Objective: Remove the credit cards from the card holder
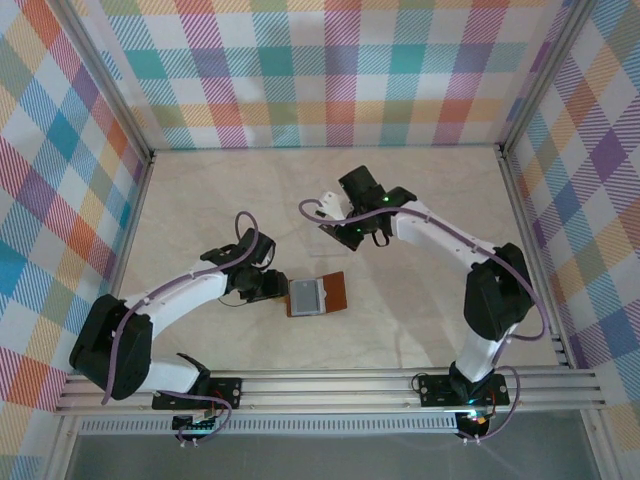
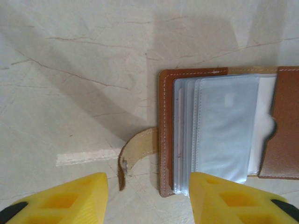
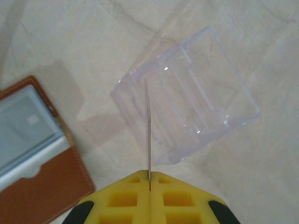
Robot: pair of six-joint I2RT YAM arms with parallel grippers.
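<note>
Plaid panels wall in a pale marbled table (image 1: 200, 200), and near its middle the card holder (image 1: 318, 296) lies open with its cloudy sleeves facing up. The left gripper (image 2: 147, 198) hangs at the holder's 9 o'clock edge, fingers apart with nothing between them, and the snap tab (image 2: 138, 151) lies below the gap. At about 1 o'clock from the holder, the right gripper (image 3: 149, 179) is pinched tight on a credit card (image 3: 148, 126), held on edge over the clear tray (image 3: 187, 112).

I'd say one card is out and about to be dropped off. The next move calls for lowering it into the tray and parting the fingers, while the left stays by the holder's edge.

The card shows only as a thin line, so its colour is beyond me. I can't tell how many cards remain in the sleeves, and the holder's far flap is cut off in the left wrist view.
</note>
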